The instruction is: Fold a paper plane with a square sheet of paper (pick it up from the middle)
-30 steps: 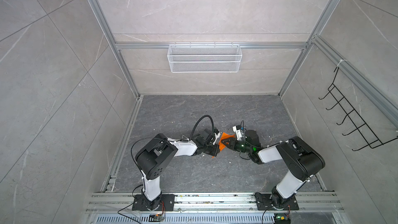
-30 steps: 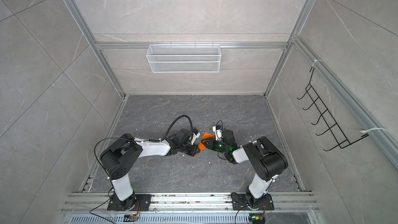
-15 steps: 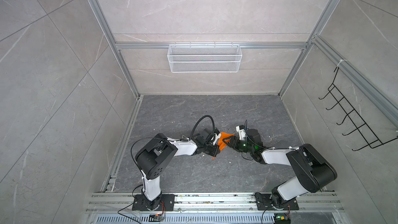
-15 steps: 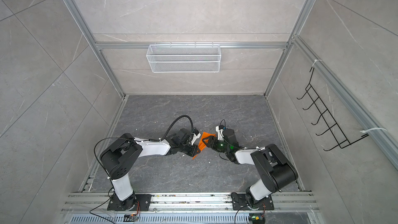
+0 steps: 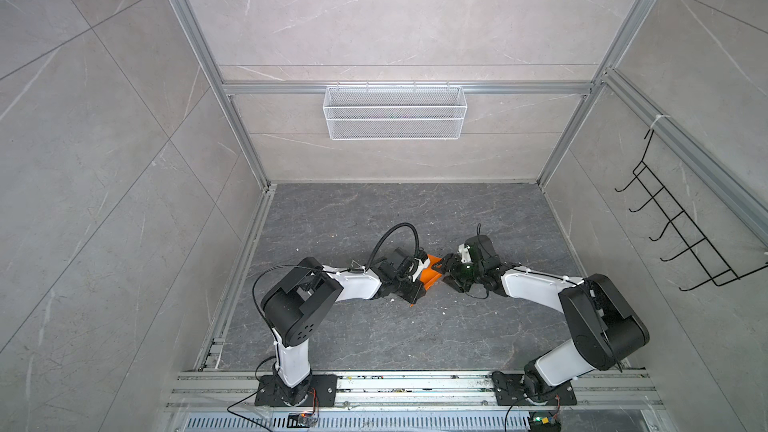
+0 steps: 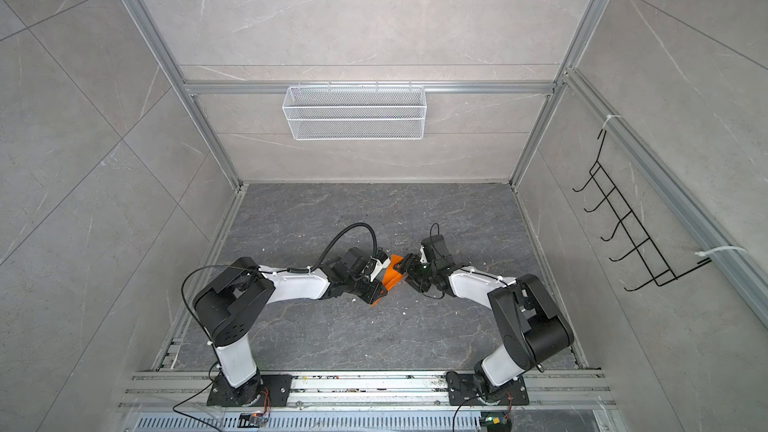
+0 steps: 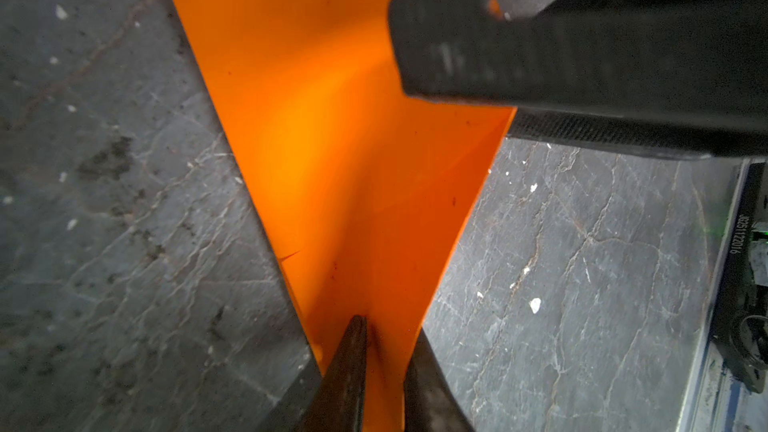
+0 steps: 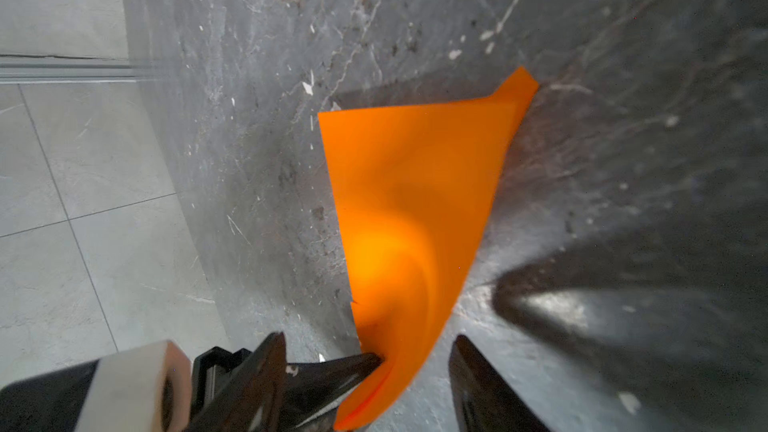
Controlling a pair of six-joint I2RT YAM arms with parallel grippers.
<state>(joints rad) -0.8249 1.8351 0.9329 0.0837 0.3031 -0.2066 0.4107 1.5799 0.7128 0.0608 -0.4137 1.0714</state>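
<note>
The square sheet of paper is bright orange and folded into a tapering wedge, held just above the dark floor between both arms. My left gripper is shut on its narrow end, the paper fanning out ahead of it. My right gripper stands open, its fingers either side of the paper's lower end without pinching it. One right finger overlaps the paper's near edge. I cannot tell if the shape is the paper plane.
The dark grey stone floor carries small white specks. A white wire basket hangs on the back wall, and a black hook rack on the right wall. Aluminium rails run along the front, by the arm bases.
The right gripper's jaws have opened off the paper and its elbow has swung out to the right. The left gripper keeps the paper in about the same place.
</note>
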